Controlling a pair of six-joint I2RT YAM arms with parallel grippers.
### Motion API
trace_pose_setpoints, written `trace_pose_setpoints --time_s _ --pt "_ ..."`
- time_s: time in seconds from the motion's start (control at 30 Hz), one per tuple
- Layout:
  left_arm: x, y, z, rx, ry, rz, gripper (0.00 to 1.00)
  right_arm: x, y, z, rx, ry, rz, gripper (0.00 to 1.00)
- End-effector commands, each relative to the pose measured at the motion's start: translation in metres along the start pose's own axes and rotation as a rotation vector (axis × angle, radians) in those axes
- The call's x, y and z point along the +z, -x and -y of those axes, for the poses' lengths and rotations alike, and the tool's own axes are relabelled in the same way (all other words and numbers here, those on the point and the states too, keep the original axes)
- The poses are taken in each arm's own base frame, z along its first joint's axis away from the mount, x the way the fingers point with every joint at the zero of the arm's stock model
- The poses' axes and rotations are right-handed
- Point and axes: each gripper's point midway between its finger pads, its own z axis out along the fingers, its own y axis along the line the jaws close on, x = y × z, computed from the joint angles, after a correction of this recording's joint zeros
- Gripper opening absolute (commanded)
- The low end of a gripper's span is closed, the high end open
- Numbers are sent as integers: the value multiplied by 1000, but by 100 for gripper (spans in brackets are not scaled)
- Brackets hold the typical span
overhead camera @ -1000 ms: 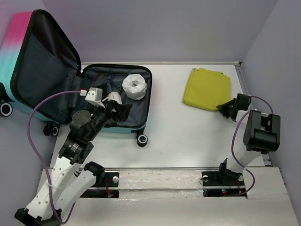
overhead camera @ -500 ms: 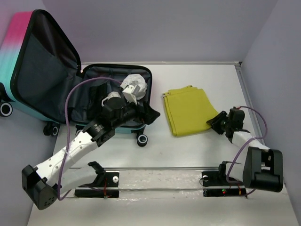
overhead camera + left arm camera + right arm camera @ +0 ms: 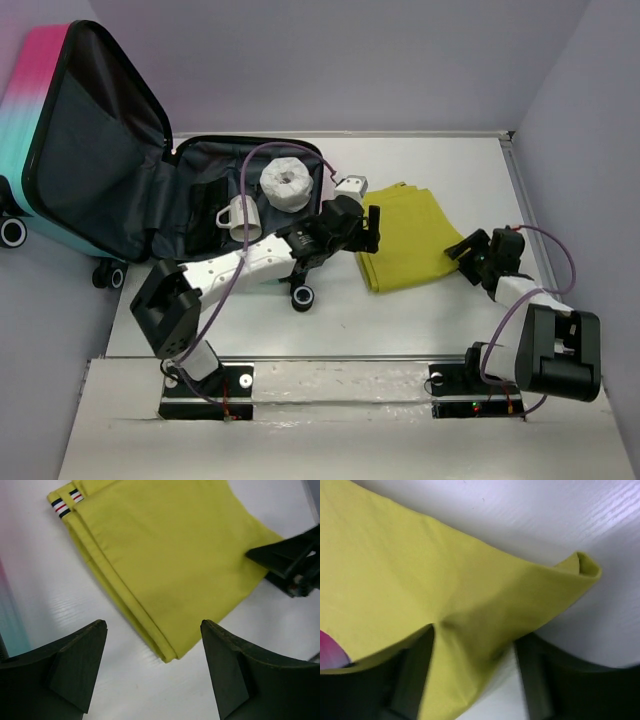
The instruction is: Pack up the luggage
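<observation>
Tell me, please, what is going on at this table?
Two robot arms are packing the luggage, which lies open with a toilet paper roll and a white mug inside. A folded yellow cloth lies on the table beside it. The left gripper hovers over the cloth's left edge, fingers open; the right gripper's open fingers straddle its right corner.

Both arms are built of white links and boxy black joints: the left arm [image 3: 230,265] and the right arm [image 3: 555,350]. A purple cable [image 3: 242,190] loops along each, and the fingers [image 3: 75,665] are dark, matte wedges.
</observation>
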Motion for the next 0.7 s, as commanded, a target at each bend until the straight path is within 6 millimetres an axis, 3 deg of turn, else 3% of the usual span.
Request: trace_pose_setpoints --time_s 0.0,0.03,0.1,0.2,0.33,0.4,0.5,0.67 --pt "7 28 0 6 114 93 87 10 -6 8 43 -21 -31 51" --pt "14 21 0 13 126 74 87 15 -7 10 74 -36 -39 42" --pt "21 17 2 16 135 65 88 20 13 14 137 -52 18 21" --pt "27 13 2 6 144 55 90 18 43 28 197 -96 124 12" --pt "45 0 4 -8 149 16 92 5 76 38 240 -111 234 11" --pt "50 5 7 -27 152 34 92 -3 87 42 250 -116 271 11" --pt "65 5 6 -37 177 55 95 -8 92 44 239 -121 282 11" --pt "108 1 -3 -101 185 26 96 -6 87 44 209 -113 255 11"
